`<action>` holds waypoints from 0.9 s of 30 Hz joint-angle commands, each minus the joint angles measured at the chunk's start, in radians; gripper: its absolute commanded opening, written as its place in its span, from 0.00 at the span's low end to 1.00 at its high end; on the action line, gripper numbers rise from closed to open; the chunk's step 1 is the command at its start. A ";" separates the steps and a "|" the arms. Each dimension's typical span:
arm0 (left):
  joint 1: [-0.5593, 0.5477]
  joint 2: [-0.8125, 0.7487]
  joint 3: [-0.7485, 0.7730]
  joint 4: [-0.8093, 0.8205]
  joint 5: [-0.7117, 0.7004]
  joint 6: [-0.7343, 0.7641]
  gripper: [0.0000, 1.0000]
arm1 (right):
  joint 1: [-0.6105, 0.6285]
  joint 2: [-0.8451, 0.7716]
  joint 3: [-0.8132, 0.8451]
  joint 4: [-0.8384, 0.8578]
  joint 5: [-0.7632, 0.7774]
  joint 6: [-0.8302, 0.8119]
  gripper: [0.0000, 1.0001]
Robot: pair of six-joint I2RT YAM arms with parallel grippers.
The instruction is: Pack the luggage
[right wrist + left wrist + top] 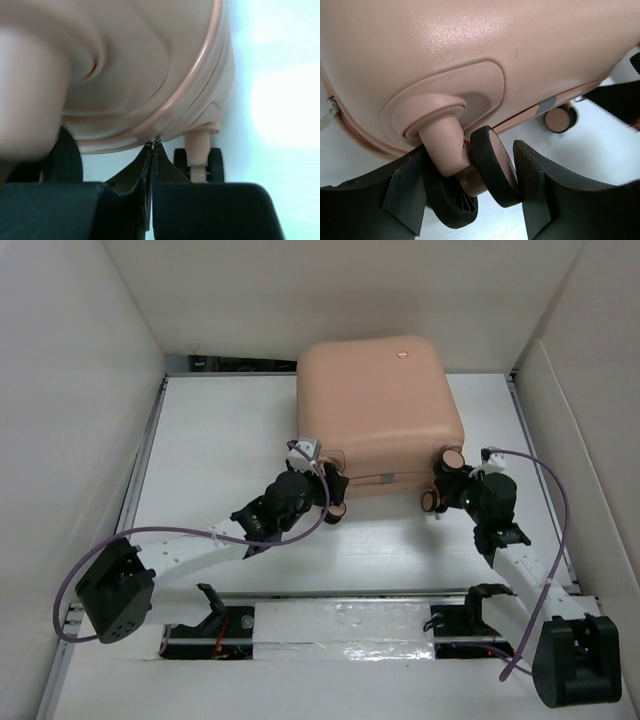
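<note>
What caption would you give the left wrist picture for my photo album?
Left gripper, closed, grips a caster wheel of the peach-pink luggage.

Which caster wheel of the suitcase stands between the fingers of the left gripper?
The near-left corner caster, between the left gripper's closed fingers; the other caster in the wrist view stands apart, farther right.

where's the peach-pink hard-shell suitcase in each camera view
Top external: peach-pink hard-shell suitcase lies closed, upper centre, on the white table.
Left wrist: the suitcase fills the upper frame.
Right wrist: the suitcase fills the upper left, blurred.
Shared landmark: pink-and-black caster wheels on its near edge.
</note>
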 commanded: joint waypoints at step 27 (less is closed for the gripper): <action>-0.125 0.155 0.164 0.826 0.580 -0.313 0.00 | 1.044 0.515 0.105 0.997 0.105 0.122 0.00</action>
